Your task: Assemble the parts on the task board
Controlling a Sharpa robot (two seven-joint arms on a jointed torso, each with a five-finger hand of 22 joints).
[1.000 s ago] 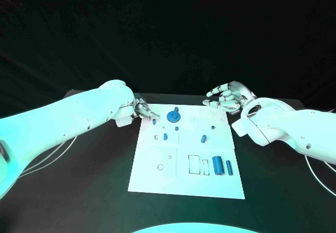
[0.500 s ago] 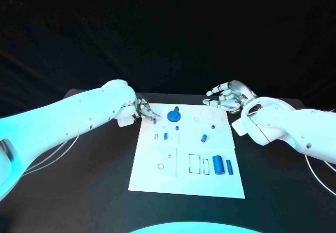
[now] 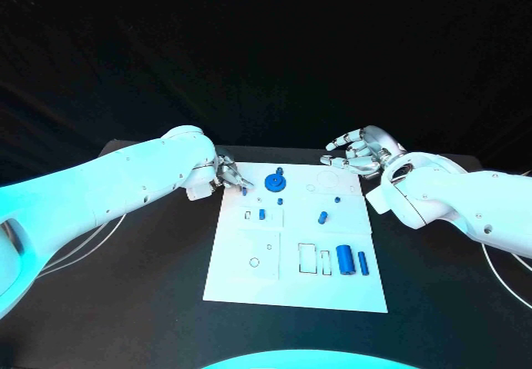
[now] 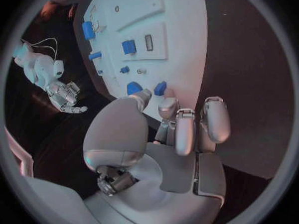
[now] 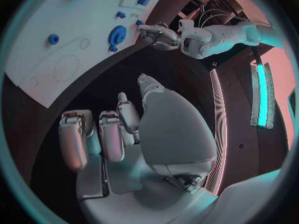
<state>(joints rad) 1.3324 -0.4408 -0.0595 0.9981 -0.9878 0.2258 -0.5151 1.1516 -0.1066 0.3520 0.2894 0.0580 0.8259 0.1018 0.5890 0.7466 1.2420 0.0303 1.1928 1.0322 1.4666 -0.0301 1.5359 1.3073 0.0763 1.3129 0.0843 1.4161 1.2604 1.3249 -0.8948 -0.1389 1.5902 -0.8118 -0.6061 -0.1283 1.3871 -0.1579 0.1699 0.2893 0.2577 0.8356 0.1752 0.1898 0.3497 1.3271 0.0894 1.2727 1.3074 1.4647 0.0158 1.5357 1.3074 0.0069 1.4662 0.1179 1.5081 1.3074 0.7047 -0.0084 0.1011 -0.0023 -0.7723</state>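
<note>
The white task board (image 3: 250,280) lies in the middle of the black table. On it are a blue gear (image 3: 275,182), small blue pegs (image 3: 261,215) (image 3: 323,217), a blue cylinder (image 3: 346,260) and a blue bar (image 3: 363,264). My left hand (image 3: 230,173) hovers at the board's far-left corner, fingers curled. Its thumb and a fingertip (image 4: 167,104) close in on a small blue peg (image 4: 161,88) (image 3: 244,189). Whether they pinch it is unclear. My right hand (image 3: 353,154) hangs beyond the far-right corner, fingers (image 5: 109,134) loosely bent and apart, holding nothing.
Empty outlined slots (image 3: 307,258) and round recesses (image 3: 328,181) mark the board. White cables (image 3: 83,246) run along the table at the left. Bare black tabletop (image 3: 144,292) lies on both sides of the board.
</note>
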